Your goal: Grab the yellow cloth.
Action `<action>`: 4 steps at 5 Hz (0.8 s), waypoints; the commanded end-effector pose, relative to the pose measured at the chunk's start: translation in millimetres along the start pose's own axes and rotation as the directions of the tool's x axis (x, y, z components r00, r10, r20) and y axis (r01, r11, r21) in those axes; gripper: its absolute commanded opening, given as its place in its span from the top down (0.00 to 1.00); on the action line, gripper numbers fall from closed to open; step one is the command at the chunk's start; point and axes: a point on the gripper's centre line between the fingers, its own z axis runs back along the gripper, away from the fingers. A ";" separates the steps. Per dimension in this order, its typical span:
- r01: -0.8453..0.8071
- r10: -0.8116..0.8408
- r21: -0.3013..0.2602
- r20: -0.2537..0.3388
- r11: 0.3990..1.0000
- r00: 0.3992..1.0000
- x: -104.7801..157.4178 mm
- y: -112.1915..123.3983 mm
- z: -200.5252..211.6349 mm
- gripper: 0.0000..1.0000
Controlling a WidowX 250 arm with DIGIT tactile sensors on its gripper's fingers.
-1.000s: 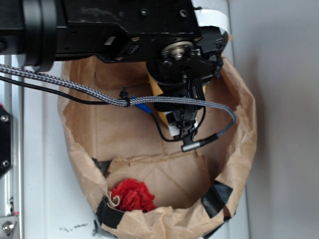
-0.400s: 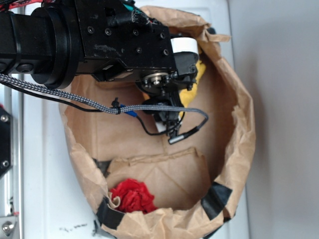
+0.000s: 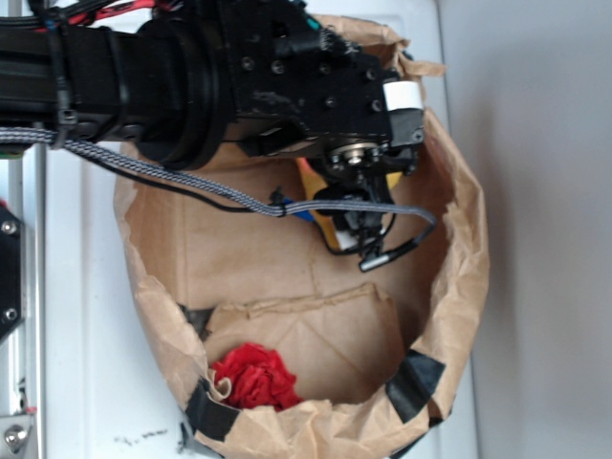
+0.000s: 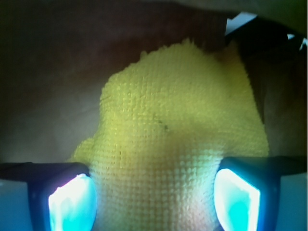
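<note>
Now the arm has swung back toward the right of the frame, and the gripper [image 3: 356,222] hangs low inside the brown paper bag [image 3: 469,277], upper middle of the exterior view, where a moment ago it sat further left with more yellow showing beside it. Only a thin sliver of the yellow cloth [image 3: 325,227] peeks out under the black wrist here, just beside the braided cable [image 3: 220,191] that loops across the bag's mouth. Switch to the wrist view and the story is clearer: the yellow cloth [image 4: 183,139] fills the centre of the frame, its waffle weave sharp and close, and it runs straight down between the two glowing fingers [image 4: 72,202] at the lower left and lower right. The jaws stand wide apart, one either side of the fabric, with nothing pinched yet by the look of it. So the shift has lined the gripper squarely over its target, and I'd judge the closing squeeze is the step at hand. Down in the lower left of the exterior view the red ruffled cloth [image 3: 253,376] sits well apart against the bag's wall, inside the bag, which is taped with black tape [image 3: 413,378] and stands on the white worktop [image 3: 76,382].
</note>
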 end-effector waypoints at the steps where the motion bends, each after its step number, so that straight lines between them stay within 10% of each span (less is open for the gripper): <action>1: -0.006 0.005 0.013 0.088 1.000 0.996 -0.9 8.2 14.3 1.00; 3: 0.031 -0.029 -0.018 0.120 0.999 0.992 -20.4 5.2 43.8 1.00; 4: 0.043 -0.031 -0.123 0.096 0.991 0.995 -29.5 6.7 81.6 1.00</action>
